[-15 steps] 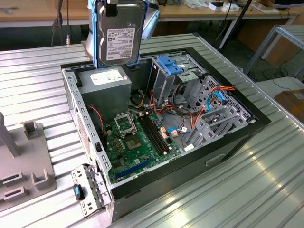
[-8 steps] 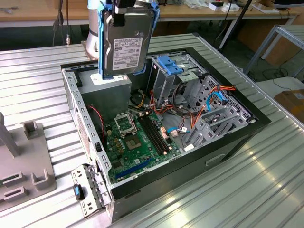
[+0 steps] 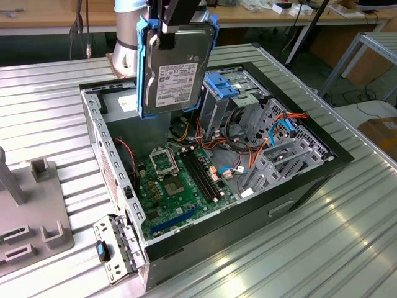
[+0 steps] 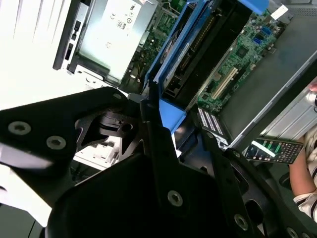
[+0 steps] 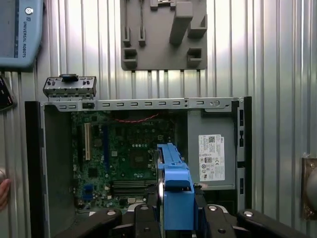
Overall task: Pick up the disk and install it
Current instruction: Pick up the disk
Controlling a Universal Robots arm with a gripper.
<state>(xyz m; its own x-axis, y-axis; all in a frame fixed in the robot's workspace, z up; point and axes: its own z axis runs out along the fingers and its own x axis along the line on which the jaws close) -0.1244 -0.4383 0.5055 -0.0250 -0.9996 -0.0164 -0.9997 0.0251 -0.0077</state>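
The disk [image 3: 175, 69], silver-grey with a white label and blue carrier rails, hangs upright in the air above the back half of the open computer case [image 3: 310, 180]. My gripper [image 3: 166, 34] is shut on its upper edge. In the first wrist view the disk [image 5: 173, 186] shows edge-on, its blue carrier clamped between the black fingers [image 5: 143, 220], with the motherboard [image 5: 129, 153] far below it. In the second wrist view the blue rail [image 4: 174, 58] runs out from the gripper [image 4: 181, 124] over the case interior.
The grey drive cage with a blue latch [image 3: 226, 84] stands in the case at the exterior view's right, beside loose cables [image 3: 248, 155]. A power supply box [image 5: 213, 148] fills one corner. A grey fixture [image 3: 31, 205] lies beside the case. A person's hand holds a phone [image 4: 275, 148] nearby.
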